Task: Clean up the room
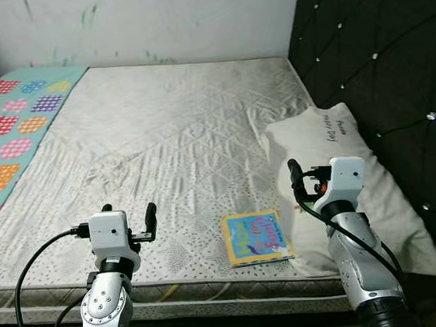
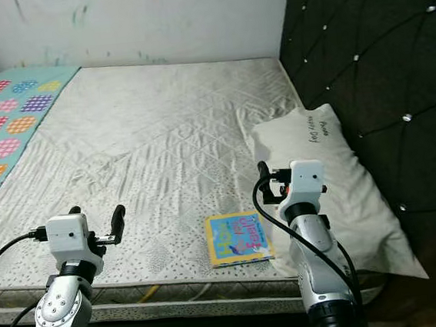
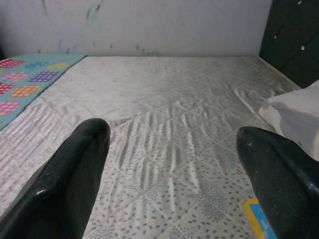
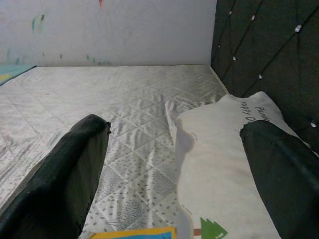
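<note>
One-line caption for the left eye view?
Both open grippers, left and right, hover over a quilted white mattress near a colourful picture book.

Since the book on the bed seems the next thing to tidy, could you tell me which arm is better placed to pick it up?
Probably the right. The right claw hovers open just beside the book, which lies against the pillow. The left claw, also open, is farther off across the mattress.

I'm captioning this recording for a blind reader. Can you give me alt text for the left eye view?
A bare quilted mattress with a small colourful book near its front edge, beside a white pillow against a dark tufted headboard. The left gripper and right gripper hover over that edge, holding nothing.
</note>
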Motion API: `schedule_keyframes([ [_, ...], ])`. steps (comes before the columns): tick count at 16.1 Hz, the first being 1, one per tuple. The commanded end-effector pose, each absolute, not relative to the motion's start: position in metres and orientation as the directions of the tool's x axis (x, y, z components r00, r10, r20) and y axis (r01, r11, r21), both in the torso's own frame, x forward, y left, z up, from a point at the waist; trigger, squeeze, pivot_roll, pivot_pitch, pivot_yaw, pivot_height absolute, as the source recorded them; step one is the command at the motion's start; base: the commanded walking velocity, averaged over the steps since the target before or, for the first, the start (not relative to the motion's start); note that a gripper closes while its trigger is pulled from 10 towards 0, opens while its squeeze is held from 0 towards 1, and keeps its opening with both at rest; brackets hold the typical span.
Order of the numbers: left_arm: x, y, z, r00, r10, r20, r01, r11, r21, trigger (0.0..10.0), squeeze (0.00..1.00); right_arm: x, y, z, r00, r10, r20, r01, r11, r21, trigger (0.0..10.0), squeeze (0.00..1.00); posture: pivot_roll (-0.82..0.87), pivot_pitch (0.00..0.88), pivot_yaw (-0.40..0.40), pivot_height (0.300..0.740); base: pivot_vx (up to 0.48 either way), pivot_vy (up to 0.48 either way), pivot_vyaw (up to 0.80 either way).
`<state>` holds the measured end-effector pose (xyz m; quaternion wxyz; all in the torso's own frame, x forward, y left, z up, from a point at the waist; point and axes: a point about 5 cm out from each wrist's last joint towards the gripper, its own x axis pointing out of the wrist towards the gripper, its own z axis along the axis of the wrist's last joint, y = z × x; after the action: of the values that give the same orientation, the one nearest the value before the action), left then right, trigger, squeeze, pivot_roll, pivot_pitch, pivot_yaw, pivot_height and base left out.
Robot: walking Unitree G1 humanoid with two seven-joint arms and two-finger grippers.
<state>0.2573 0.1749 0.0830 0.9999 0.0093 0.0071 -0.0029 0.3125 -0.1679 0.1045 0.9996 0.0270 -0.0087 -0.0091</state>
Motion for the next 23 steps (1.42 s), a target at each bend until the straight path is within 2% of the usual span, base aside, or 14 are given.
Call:
schedule_keyframes([
  [1, 0.2563, 0.1744, 0.085, 1.0, -0.017, -0.012, 0.018, 1.0, 0.019, 10.0, 0.0, 0.3133, -0.1687, 0.1051, 1.0, -0.023, 0.014, 0.022, 0.999, 0.045, 10.0, 0.0, 0.01, 0.0, 0.0, 0.74, 0.0, 0.0, 0.0],
  [7, 0.2571, 0.1747, 0.0852, 1.0, -0.028, -0.013, 0.028, 0.999, 0.016, 10.0, 0.0, 0.3155, -0.1686, 0.1056, 1.0, -0.021, 0.015, 0.021, 0.999, 0.041, 10.0, 0.0, 0.01, 0.0, -0.001, 0.74, 0.0, -0.228, 0.0],
  [17, 0.2593, 0.1753, 0.086, 1.0, -0.03, -0.007, 0.03, 0.999, 0.018, 10.0, 0.0, 0.3182, -0.1683, 0.1069, 0.999, -0.023, 0.023, 0.022, 0.999, 0.037, 10.0, 0.0, 0.01, 0.0, 0.001, 0.74, 0.0, -0.363, 0.0],
  [23, 0.2588, 0.1717, 0.0877, 0.998, -0.054, 0.01, 0.054, 0.999, -0.004, 10.0, 0.0, 0.3187, -0.1681, 0.1069, 0.999, -0.022, 0.025, 0.021, 0.999, 0.034, 10.0, 0.0, 0.01, 0.0, -0.001, 0.74, 0.0, 0.0, 0.0],
])
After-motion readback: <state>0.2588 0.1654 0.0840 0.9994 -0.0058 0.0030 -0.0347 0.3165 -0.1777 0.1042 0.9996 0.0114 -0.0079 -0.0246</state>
